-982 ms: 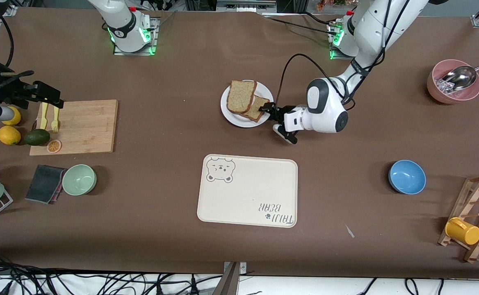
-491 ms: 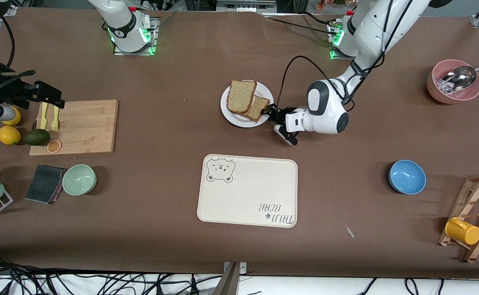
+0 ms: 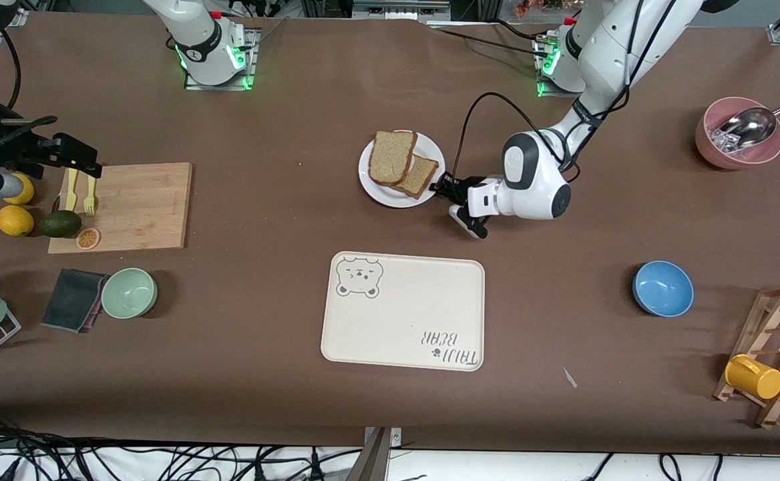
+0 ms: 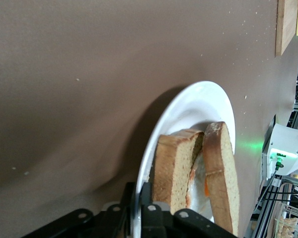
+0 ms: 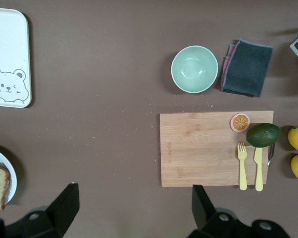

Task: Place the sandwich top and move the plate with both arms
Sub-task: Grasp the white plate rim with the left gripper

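The white plate (image 3: 380, 194) sits mid-table, farther from the front camera than the bear tray. The sandwich top (image 3: 391, 156) leans on a smaller egg-bearing slice (image 3: 422, 176) on the plate. My left gripper (image 3: 441, 188) is low at the plate's edge toward the left arm's end, shut on the rim. In the left wrist view the plate (image 4: 198, 106) runs between the left gripper (image 4: 141, 208) jaws, with the sandwich top (image 4: 223, 178) above. My right gripper (image 3: 76, 159) waits open in the air over the cutting board's end; its wrist view shows the right gripper (image 5: 134, 208) holding nothing.
The cream bear tray (image 3: 403, 310) lies nearer the camera than the plate. A wooden cutting board (image 3: 129, 206) with fork, knife, avocado and lemons, a green bowl (image 3: 129, 292) and a grey cloth lie toward the right arm's end. A blue bowl (image 3: 662, 288), pink bowl (image 3: 737, 143) and mug rack stand toward the left arm's end.
The left gripper's fingers have closed onto the plate's rim. The plate and bread have barely shifted. The right arm has not moved.
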Controlling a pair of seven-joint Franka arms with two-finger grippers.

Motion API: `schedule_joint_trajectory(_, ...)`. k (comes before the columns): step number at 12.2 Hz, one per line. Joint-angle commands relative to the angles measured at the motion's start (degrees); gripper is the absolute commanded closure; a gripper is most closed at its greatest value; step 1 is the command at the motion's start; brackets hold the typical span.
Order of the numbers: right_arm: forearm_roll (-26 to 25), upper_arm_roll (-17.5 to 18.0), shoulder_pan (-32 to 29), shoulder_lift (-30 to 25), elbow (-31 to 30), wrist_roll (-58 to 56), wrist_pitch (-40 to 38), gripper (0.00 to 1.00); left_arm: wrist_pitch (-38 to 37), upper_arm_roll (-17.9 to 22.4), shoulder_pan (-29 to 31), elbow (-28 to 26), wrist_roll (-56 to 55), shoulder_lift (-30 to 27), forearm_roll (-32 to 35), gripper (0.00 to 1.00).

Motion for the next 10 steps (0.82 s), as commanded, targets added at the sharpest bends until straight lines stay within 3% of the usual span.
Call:
schedule_joint_trajectory(1, -1.17, 0.23, 0.12, -1.12, -1.1, -0.53, 0.26, 0.0, 0.51, -0.31, 0.28, -0.58, 1.96, 0.47, -2.28, 0.95)
schedule_joint_trajectory(2, -1.08, 0.05, -0.14, -1.11, -1.1, -0.36, 0.35, 0.0, 0.51, -0.31, 0.37, -0.58, 1.96, 0.56, -2.28, 1.0)
schedule_joint_trajectory(10, -0.38, -0.47, -0.67, -1.11, -0.92, -0.1, 0.79, 0.0, -10.55, -0.4, 5.81, 4.06, 1.78, -1.82, -2.28, 1.0)
